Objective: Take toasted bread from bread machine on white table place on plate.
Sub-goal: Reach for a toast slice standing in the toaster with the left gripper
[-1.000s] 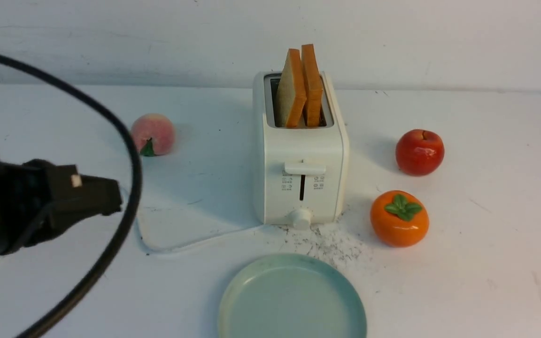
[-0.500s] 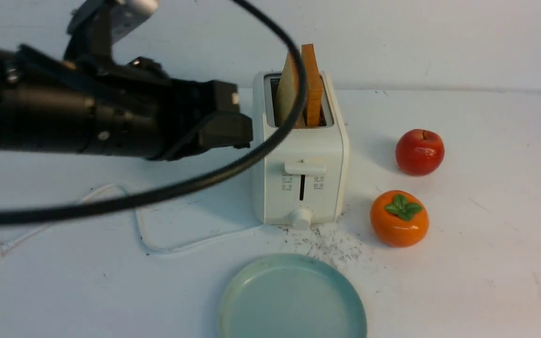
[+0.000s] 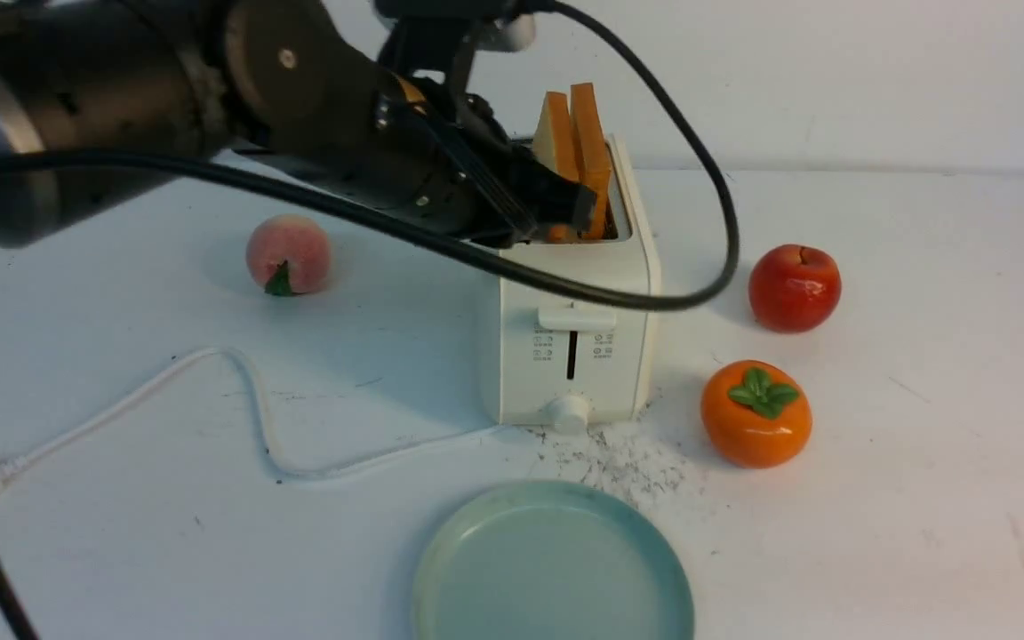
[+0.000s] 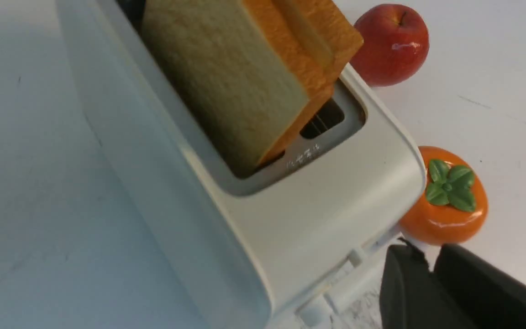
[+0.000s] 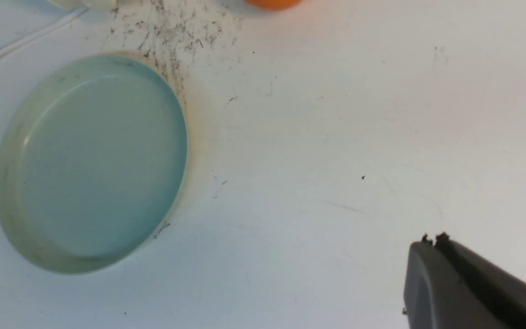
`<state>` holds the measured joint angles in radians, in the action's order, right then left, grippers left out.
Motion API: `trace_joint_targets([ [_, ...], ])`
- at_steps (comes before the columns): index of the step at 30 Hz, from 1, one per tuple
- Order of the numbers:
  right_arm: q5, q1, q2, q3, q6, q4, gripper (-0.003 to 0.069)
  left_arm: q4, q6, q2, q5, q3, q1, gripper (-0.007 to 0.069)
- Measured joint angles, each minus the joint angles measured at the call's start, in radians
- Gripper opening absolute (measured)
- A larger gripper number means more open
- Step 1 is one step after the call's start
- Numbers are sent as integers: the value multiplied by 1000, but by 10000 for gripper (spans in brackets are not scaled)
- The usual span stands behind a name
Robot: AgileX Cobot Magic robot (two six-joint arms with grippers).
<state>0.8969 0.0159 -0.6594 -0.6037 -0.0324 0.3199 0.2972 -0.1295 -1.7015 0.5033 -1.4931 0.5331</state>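
Centre frame in the front view: boxy cream-white two-slot toaster [image 3: 574, 356] sat on the scuffed white table [image 3: 921, 498]. Both thick golden-tan toast slices with orange-brown crusts [image 3: 588, 133] stood upright in the slots, tops sticking out. Black left gripper [image 3: 581, 209] extended from the upper left and hung over the toaster's top, tips right beside the lower part of the slices. Contact unclear from where I stood. Left wrist cam showed its fingers [image 4: 404, 292] close together and off the toast; couldn't tell if fully closed. Round pale blue-green plate [image 3: 556, 569] lay at bottom centre, with a crumb patch [image 3: 628, 462] between it and the toaster. Right gripper [image 5: 432, 240] had its jaws together, above table near the plate. Pink peach [image 3: 288, 253] sat left of the toaster; glossy red apple [image 3: 794, 288] and orange persimmon [image 3: 756, 413] sat to its right.
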Motion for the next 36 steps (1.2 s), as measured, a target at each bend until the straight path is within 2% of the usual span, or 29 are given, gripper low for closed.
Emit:
trace_joint_targets([
  [3, -5, 0, 0, 0, 0, 1, -10, -6, -48, -50, -120, -3, 10, 271],
  [4, -6, 0, 0, 0, 0, 1, -10, -6, -48, -53, -120, -3, 10, 271],
  [8, -16, 0, 0, 0, 0, 1, -8, -9, -62, -96, -270, -3, 10, 426],
  [13, -21, 0, 0, 0, 0, 1, -8, -9, -66, -117, -346, -5, 10, 469],
  [18, -30, 0, 0, 0, 0, 1, -8, -9, -67, -145, -403, -6, 10, 420],
  [23, -35, 0, 0, 0, 0, 2, -5, -10, -67, -175, -406, -6, 10, 274],
  [24, -35, 0, 0, 0, 0, 2, -3, -10, -67, -175, -403, -6, 10, 215],
  [25, -35, 0, 0, 0, 0, 2, -3, -10, -67, -175, -404, -6, 10, 207],
  [27, -35, 0, 0, 0, 0, 2, -1, -18, -67, -174, -404, -6, 10, 113],
  [28, -35, 0, 0, 0, 0, 2, -1, -18, -67, -174, -404, -6, 10, 106],
  [30, -35, 0, 0, 0, 0, 2, 1, -32, -67, -173, -403, -6, 10, 41],
  [36, -35, 0, 0, 0, 0, 2, 4, -43, -67, -156, -392, -6, 10, 36],
])
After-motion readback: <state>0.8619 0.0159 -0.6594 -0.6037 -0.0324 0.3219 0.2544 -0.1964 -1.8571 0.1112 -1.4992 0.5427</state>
